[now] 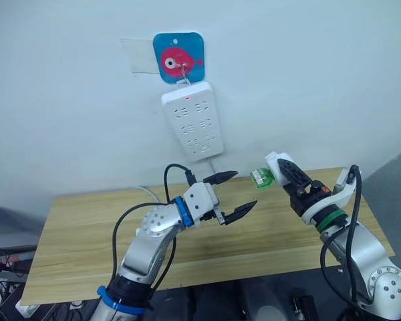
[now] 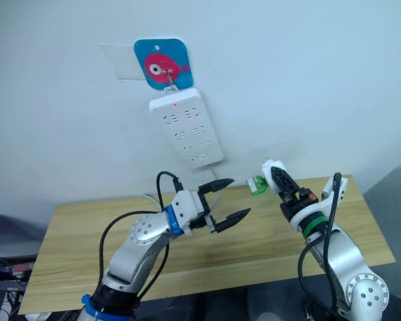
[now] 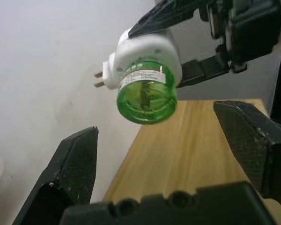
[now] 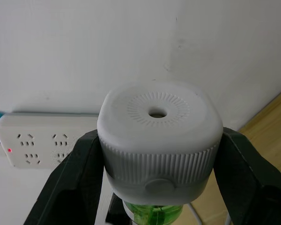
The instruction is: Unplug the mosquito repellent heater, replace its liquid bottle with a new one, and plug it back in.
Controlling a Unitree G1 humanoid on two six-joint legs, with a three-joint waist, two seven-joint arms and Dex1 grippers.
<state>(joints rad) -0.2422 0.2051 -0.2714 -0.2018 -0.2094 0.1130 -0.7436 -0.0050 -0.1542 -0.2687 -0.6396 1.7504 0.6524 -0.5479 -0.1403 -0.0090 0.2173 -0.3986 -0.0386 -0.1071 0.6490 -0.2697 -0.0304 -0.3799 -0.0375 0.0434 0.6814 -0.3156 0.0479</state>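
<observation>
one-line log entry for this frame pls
heater: unplugged, in right gripper | liquid bottle: still attached | left gripper: open, near bottle | power strip: on wall

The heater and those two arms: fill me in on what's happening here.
The right gripper holds the mosquito repellent heater in the air over the wooden table, unplugged from the white power strip on the wall. A green liquid bottle is fitted in the heater, its base pointing toward the left gripper, which hovers nearby with fingers open, apart from the bottle.
</observation>
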